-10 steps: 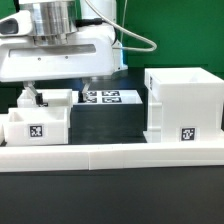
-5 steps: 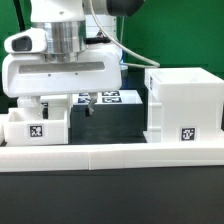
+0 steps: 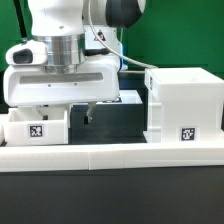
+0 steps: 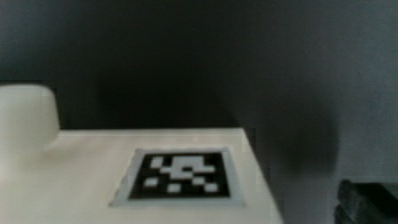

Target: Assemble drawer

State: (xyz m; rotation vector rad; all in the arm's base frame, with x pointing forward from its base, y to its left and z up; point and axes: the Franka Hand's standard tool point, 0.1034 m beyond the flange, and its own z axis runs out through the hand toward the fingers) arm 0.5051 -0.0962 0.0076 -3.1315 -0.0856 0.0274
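- The housing (image 3: 183, 100), the big white cube-like part of the drawer, stands upright on the counter (image 3: 115, 122) at the exterior view's right. A black-and-white tag (image 3: 186, 133) shows low on the face turned to the camera.
- The small tray (image 3: 38, 127) sits at the exterior view's left, well apart from the housing, with dark counter between them. It carries its own tag (image 3: 36, 130) on the front wall.
- The claw (image 3: 58, 112) hangs right over the small tray, under the arm's broad white hand. Its jaws stand apart: one dark finger (image 3: 88, 113) reaches down just beside the tray's wall on the housing side (the other finger shows inside the tray, its tip just above the front wall). It grips nothing that can be seen.
- The wrist view is blurred. It shows a flat white surface (image 4: 80, 150) bearing a square tag (image 4: 178, 176), with a rounded white lump (image 4: 22, 115) at its edge. I cannot tell which part these belong to.
- A long low white border rail (image 3: 110, 155) runs along the front of the counter, before both parts.
- A sliver of the marker board (image 3: 128, 97) lies flat behind the claw.
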